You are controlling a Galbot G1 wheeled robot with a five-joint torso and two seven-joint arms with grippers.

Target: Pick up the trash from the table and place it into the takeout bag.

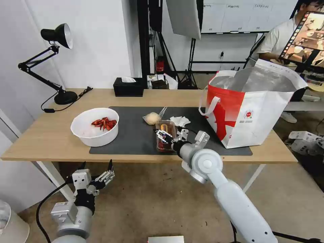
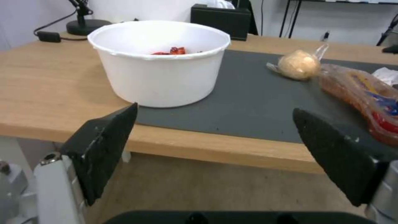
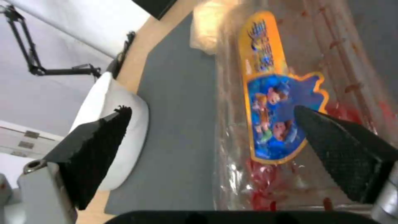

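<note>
On the table (image 1: 47,135) a dark grey mat (image 1: 131,135) carries the trash. A white bowl (image 1: 94,133) with red scraps stands at its left. A clear bag with a beige lump (image 1: 152,118), a clear plastic tray (image 1: 164,127) and a crumpled white tissue (image 1: 180,120) lie mid-mat. My right gripper (image 1: 172,135) is open low over the tray (image 3: 269,93), one finger on each side of its sticker. In front of the table's front edge my left gripper (image 1: 96,166) is open and empty, facing the bowl (image 2: 159,74). The red-and-white takeout bag (image 1: 256,114) stands open at the right.
A black desk lamp (image 1: 55,37) stands at the back left corner. A black tissue box (image 1: 128,87) sits at the back edge. Light stands and cables fill the floor behind. White equipment (image 1: 305,141) lies on the floor to the right.
</note>
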